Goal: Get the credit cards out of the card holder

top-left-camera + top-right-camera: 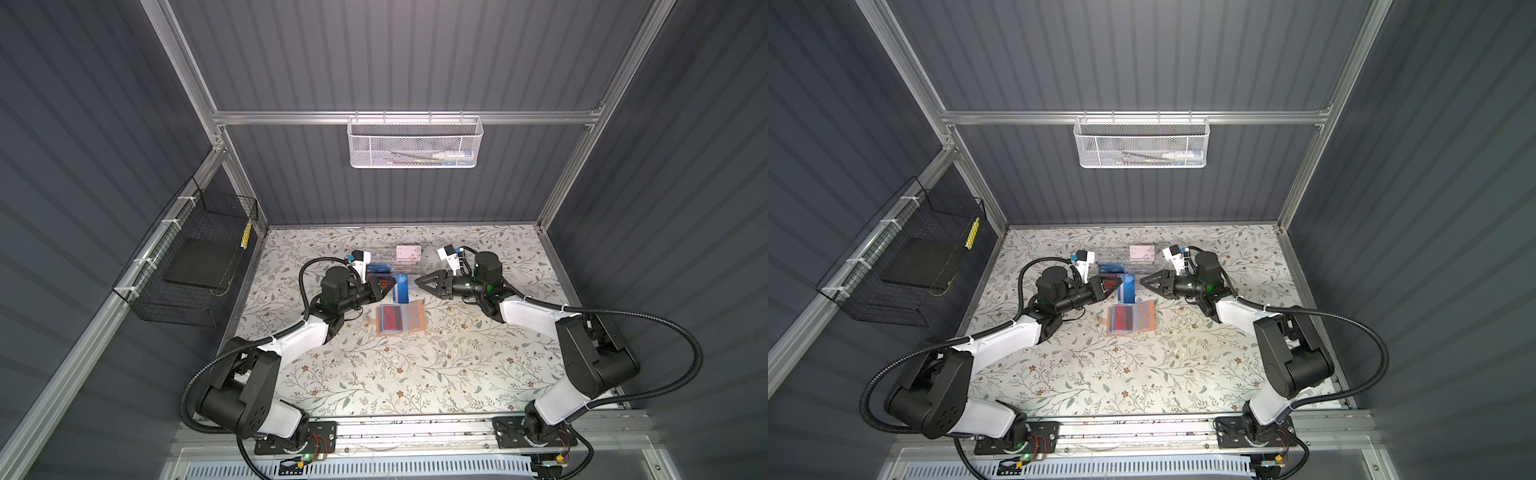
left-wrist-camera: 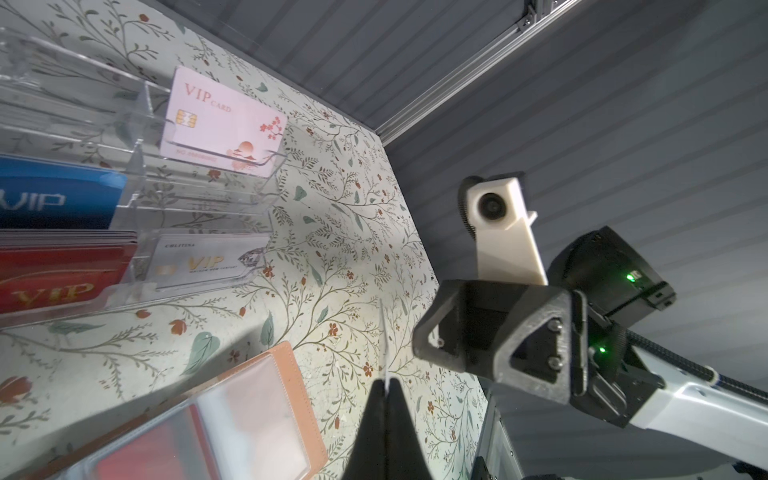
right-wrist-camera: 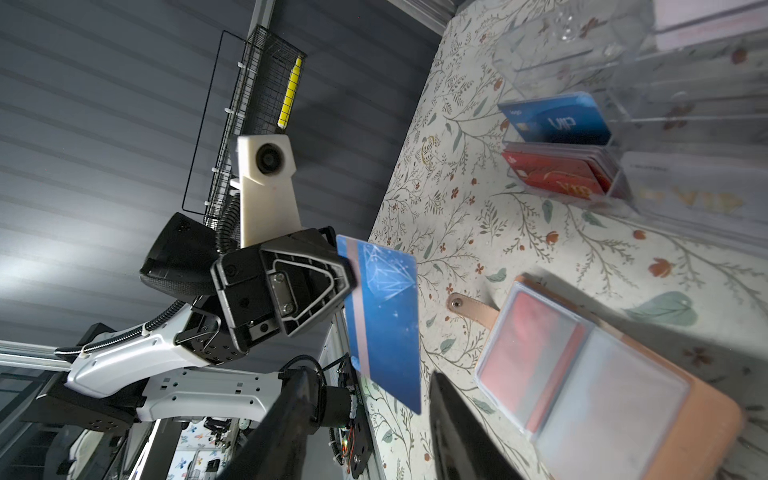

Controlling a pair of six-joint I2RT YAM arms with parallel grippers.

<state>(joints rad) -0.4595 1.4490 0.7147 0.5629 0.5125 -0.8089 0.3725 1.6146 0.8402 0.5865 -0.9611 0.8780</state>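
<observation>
One blue card hangs upright, pinched by one edge in the clenched left jaws, just on the far side of the open card holder mid-surface. The right jaws stand released. So thin a grip could let the card pivot or slip, and a red card sits sleeved in the holder.

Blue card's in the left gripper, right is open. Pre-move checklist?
1. Left gripper shut on the blue card: ok, pinched at one edge.
2. Right gripper jaws apart, off the card: ok.
3. Blue card out of the card holder: ok, held in the air.
4. Card holder lying open on the table: ok.
5. Card holder emptied: not ok, a red card sits in a sleeve.
6. Room for the blue card in the acrylic box: cannot tell.
</observation>
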